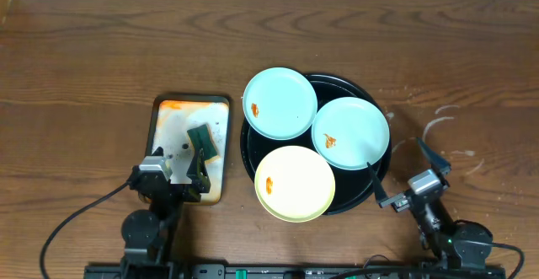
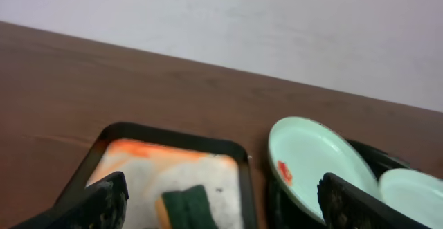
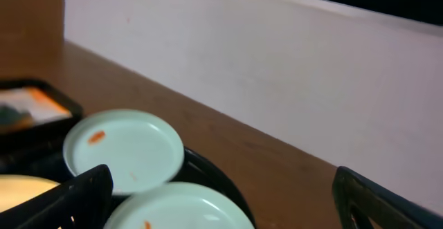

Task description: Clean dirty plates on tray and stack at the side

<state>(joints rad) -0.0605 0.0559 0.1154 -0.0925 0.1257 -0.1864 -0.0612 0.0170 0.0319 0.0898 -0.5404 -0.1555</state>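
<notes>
A small rectangular tray (image 1: 188, 148), stained orange, lies left of the desk's middle with its long axis running from the near edge toward the far edge; it carries a green sponge (image 1: 202, 142), and the left gripper (image 1: 189, 178) sits over its near end with fingers spread. Just right of it, the round black tray (image 1: 349, 83) holds three plates face up and crowded edge to edge: a blue plate (image 1: 280, 102) on the far left overhanging the rim, a second blue plate (image 1: 350, 132) toward the right edge, and a yellow plate (image 1: 295, 183) closest to the near edge. Being round, they have no long axis. The right gripper (image 1: 410, 176), fingers also spread, sits near the black tray's near-right rim, with pale scuff marks (image 1: 438, 127) on the wood beyond it.
</notes>
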